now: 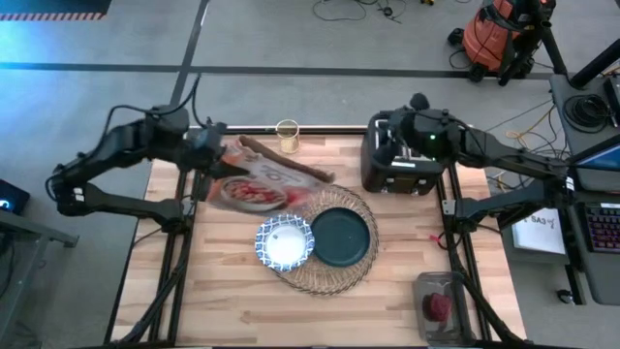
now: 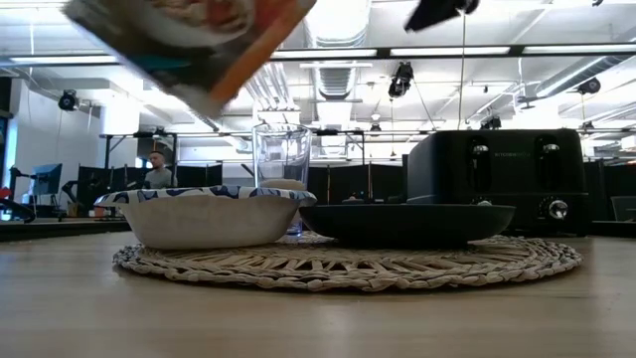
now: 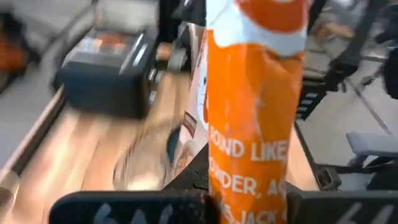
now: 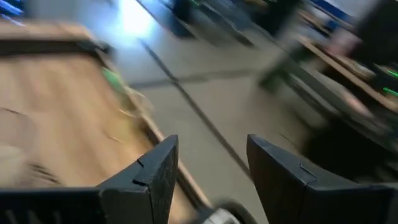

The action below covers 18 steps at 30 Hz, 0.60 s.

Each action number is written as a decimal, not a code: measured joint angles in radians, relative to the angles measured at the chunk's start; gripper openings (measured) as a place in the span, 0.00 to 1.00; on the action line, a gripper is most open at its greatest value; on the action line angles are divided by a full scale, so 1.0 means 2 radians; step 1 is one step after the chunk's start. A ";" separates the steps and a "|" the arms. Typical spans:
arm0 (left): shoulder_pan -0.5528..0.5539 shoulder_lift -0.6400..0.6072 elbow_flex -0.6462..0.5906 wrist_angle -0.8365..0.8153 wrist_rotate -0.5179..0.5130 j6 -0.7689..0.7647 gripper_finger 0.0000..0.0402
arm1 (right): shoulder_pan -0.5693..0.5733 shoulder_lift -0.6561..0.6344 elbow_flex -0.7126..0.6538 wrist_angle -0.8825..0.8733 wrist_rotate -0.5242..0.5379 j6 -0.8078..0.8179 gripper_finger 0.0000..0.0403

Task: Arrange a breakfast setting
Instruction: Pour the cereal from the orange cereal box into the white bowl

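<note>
A round woven placemat (image 1: pixel 325 276) lies mid-table with a dark teal plate (image 1: pixel 341 236) and a blue-and-white bowl (image 1: pixel 285 242) on it. A clear glass (image 1: pixel 288 134) stands at the far edge. A red-and-white cereal bag (image 1: pixel 262 179) hangs over the table left of centre, and my left gripper (image 1: pixel 206 147) is shut on it. In the low view the bag (image 2: pixel 189 40) floats above the bowl (image 2: pixel 204 214). My right gripper (image 4: pixel 211 146) is open and empty, raised over the black toaster (image 1: pixel 392 160). A small red fruit (image 1: pixel 439 305) sits in a clear box at the near right. My left gripper pinches the cereal bag's left end (image 3: pixel 249 199) between its two fingers, coming nearly level from the table's left. The bag reaches away from the fingers toward the table's middle, tilted and lifted clear of the table and the bowl.
The toaster (image 2: pixel 507 169) stands at the far right, close to the placemat. Bare wood lies along the near edge and on the left (image 1: pixel 194 291). Beyond the table are floor, cables and an orange vacuum (image 1: pixel 499 39); a person sits far back in the room (image 2: pixel 157 171).
</note>
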 joint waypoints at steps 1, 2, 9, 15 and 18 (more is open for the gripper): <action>0.000 0.000 0.011 -0.027 -0.012 -0.014 0.00 | 0.000 0.003 0.000 -0.012 0.025 0.005 0.44; -0.001 0.001 0.019 -0.051 -0.025 -0.028 0.00 | 0.000 0.005 0.000 -0.023 0.046 0.012 0.44; -0.001 0.002 0.029 -0.188 -0.056 -0.128 0.00 | -0.008 0.032 -0.009 -0.109 0.094 0.115 0.43; -0.001 0.010 0.016 -0.267 -0.044 -0.195 0.00 | -0.015 0.052 -0.024 -0.145 0.099 0.155 0.42; -0.001 0.018 0.015 -0.283 -0.012 -0.215 0.00 | -0.015 0.055 -0.025 -0.145 0.100 0.155 0.42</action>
